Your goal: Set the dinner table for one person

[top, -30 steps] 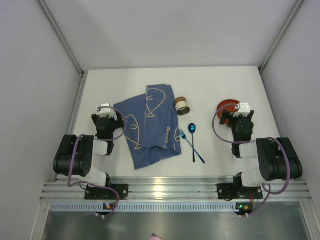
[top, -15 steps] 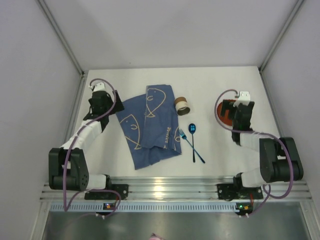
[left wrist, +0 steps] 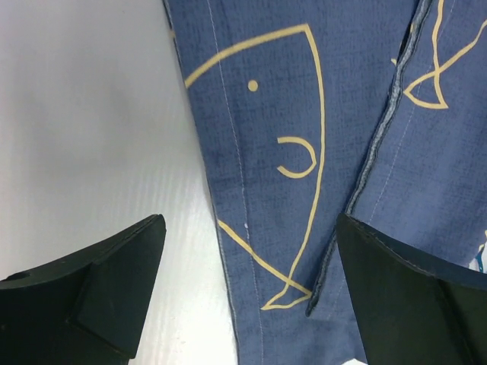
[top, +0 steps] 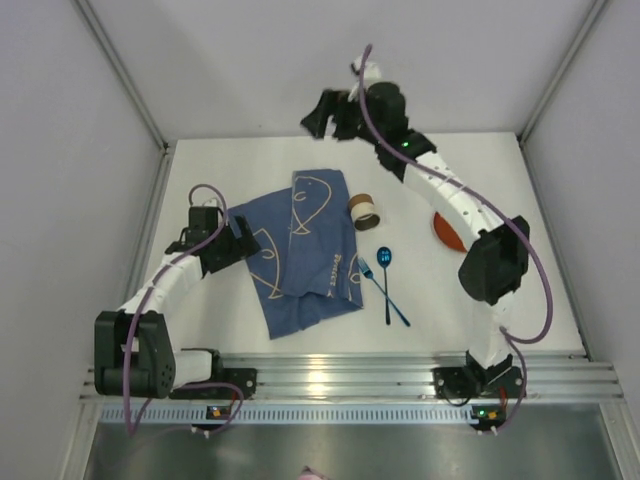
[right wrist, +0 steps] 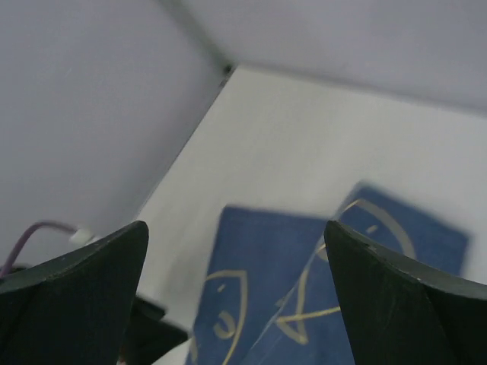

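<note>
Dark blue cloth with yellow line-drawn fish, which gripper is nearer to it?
Left. The left gripper is right over the dark blue cloth's left edge, its fingers open astride it. The right gripper is raised well beyond the cloth's far end, also open.

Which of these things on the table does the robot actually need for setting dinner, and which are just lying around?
For the job:
dinner table
blue fish cloth
blue spoon
teal fork
red plate, partly hidden

Lying about:
nothing for certain

Purpose unclear:
brown and cream cup, on its side
</note>
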Controlling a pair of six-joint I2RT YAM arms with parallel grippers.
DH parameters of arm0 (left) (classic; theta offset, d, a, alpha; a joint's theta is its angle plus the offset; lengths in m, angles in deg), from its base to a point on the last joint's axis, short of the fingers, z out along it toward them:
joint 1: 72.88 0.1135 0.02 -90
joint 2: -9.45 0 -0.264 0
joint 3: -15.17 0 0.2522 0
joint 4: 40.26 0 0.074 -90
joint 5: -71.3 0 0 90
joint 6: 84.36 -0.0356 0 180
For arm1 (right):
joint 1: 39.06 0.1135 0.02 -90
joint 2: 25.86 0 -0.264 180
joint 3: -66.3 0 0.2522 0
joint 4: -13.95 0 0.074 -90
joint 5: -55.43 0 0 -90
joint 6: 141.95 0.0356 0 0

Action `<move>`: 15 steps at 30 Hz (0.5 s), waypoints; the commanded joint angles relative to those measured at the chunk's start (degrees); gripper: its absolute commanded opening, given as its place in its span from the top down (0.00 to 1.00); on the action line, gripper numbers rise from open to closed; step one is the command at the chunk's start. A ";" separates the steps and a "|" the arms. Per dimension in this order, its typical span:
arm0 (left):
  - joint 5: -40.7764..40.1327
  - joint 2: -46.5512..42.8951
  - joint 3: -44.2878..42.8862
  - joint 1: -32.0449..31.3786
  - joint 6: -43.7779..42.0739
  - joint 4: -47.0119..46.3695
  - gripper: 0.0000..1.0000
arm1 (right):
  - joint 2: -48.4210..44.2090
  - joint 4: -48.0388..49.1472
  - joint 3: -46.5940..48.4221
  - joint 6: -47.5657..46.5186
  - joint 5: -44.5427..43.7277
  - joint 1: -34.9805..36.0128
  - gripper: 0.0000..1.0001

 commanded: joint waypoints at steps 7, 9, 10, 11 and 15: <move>-1.61 -1.57 2.14 -0.01 2.79 5.91 0.01 | 16.41 -34.82 16.21 2.88 8.21 12.99 0.00; -1.97 -1.84 1.96 0.08 2.88 7.23 0.03 | 17.11 -37.27 14.52 5.35 9.27 14.48 0.00; -1.11 -2.02 2.14 0.08 2.88 7.32 0.05 | 17.99 -38.93 15.30 4.66 9.36 15.01 0.00; -0.31 -2.11 2.40 0.08 3.14 6.88 0.08 | 20.17 -44.17 16.79 2.83 6.93 16.41 0.00; 3.20 -0.44 4.95 0.08 4.37 3.81 0.12 | 23.44 -51.34 19.35 -0.18 4.71 19.75 0.00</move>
